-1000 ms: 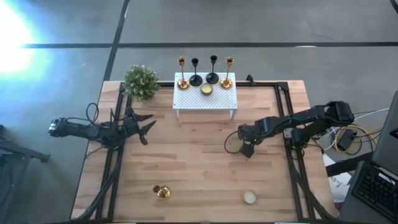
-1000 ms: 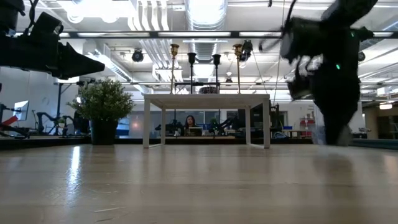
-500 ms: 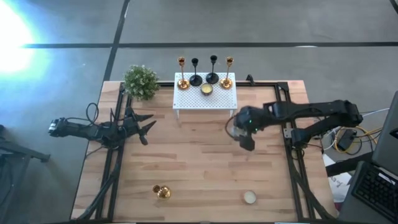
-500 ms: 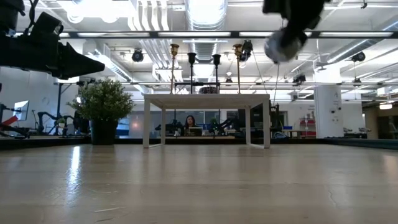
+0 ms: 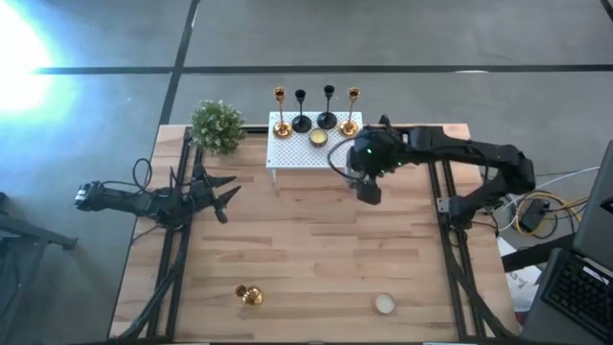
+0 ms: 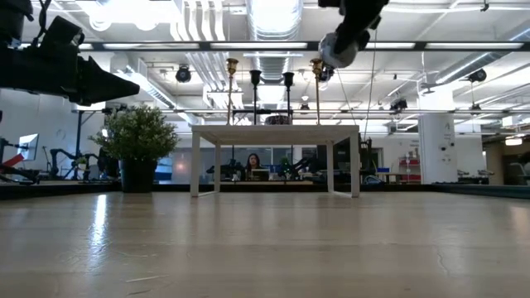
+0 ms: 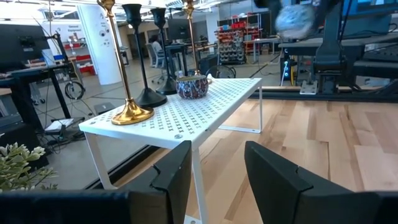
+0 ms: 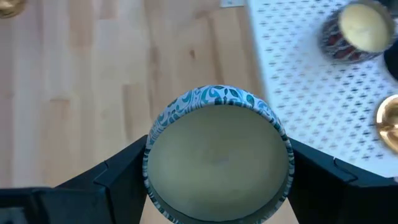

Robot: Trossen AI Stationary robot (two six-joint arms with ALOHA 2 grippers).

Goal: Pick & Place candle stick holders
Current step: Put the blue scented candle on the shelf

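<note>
**Ana:** Since the earlier frames, the right gripper [image 5: 369, 190] moved from the right middle of the wooden counter [image 5: 306, 268] up to the right end of the white perforated metal rack [image 5: 316, 151], in the upper middle of the high view. It is now just beside the rack's front corner.

**Ben:** And what does it hold?

**Ana:** In its wrist view the two fingers are closed on a round tin with a blue and white pattern and pale wax inside [image 8: 219, 163]. It is a candle, not a stemmed holder.

**Ben:** Where are the candle stick holders?

**Ana:** Four tall slim candle stick holders [image 5: 316, 107], gold at both ends and black in the middle, stand at the back of the rack, with a small patterned candle tin [image 5: 318, 138] in front of them. One more shiny gold holder [image 5: 249, 295] lies at the lower left of the counter, and a pale round candle [image 5: 384, 304] sits at the lower right.

**Ben:** And the other arm?

**Ana:** The left gripper [image 5: 222, 192] waits at the left edge, fingers spread apart and holding nothing.

**Ben:** So what does this mean?

**Ana:** I think the tin will be placed on the rack soon. The gold holder on the counter is not yet collected.
</note>
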